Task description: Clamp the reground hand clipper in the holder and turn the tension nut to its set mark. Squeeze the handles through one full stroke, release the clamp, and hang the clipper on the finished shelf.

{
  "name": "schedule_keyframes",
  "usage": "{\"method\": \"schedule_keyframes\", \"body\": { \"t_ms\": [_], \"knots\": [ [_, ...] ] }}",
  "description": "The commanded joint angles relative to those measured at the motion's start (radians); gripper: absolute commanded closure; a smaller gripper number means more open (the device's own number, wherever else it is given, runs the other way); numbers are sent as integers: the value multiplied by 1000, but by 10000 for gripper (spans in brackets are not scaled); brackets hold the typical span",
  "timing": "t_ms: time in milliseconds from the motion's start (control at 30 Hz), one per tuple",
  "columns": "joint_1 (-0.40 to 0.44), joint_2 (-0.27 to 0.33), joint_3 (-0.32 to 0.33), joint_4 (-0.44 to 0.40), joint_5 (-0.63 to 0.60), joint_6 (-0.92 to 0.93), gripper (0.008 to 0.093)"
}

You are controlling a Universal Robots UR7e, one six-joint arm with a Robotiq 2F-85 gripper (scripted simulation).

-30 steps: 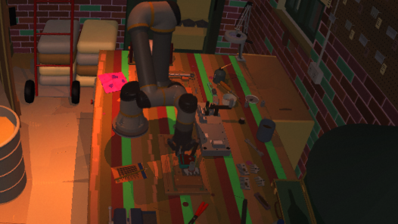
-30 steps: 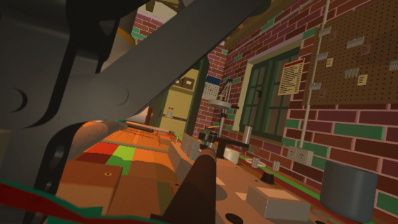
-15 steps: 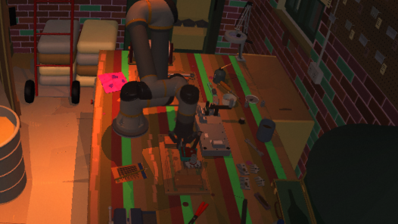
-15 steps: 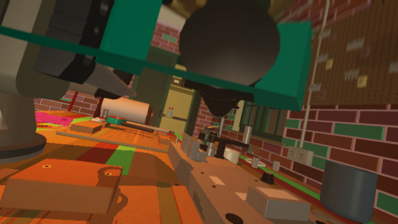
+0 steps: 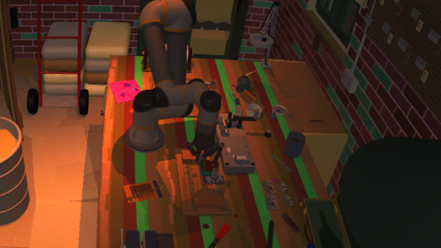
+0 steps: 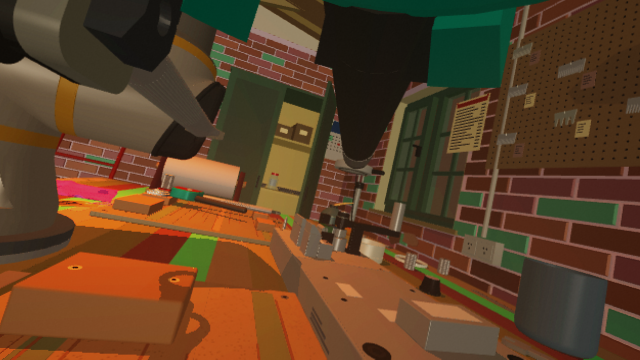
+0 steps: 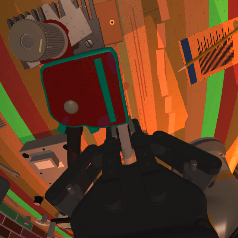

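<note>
My gripper [image 7: 124, 138] hangs over the middle of the striped bench, closed on the thin grey handle [image 7: 125, 146] of the hand clipper [image 7: 83, 86], which it carries above the table. The clipper has a dark red body edged in green, a toothed grey blade at its far end and a knurled grey tension nut [image 7: 37, 41] with a pale mark on its face. From the side camera the gripper [image 5: 206, 164] and the clipper [image 5: 208, 171] sit just left of the grey holder block [image 5: 237, 155]. A second, dark handle [image 7: 74, 146] runs down beside the held one.
The robot's own arm [image 5: 176, 100] bends across the bench behind the gripper. An orange comb card with a pencil [image 5: 143, 190] lies front left, a wooden fixture [image 5: 201, 192] below the clipper, a grey cup [image 5: 294, 143] to the right. Small parts scatter front right.
</note>
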Motion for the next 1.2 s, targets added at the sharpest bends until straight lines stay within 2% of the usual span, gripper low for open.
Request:
{"method": "schedule_keyframes", "body": {
  "t_ms": [0, 67, 200, 267, 867, 1033, 1167],
  "knots": [
    [0, -2, -3, -4, 1, 0, 934],
    [0, -10, -13, 14, 1, 0, 934],
    [0, -55, -82, 125, 1, 0, 934],
    [0, -61, -95, 145, 1, 0, 934],
    [10, -65, -92, 148, 1, -17, 934],
    [57, -81, -82, 154, 1, 30, 934],
    [133, -99, -71, 161, 1, 105, 934]
  ]
}}
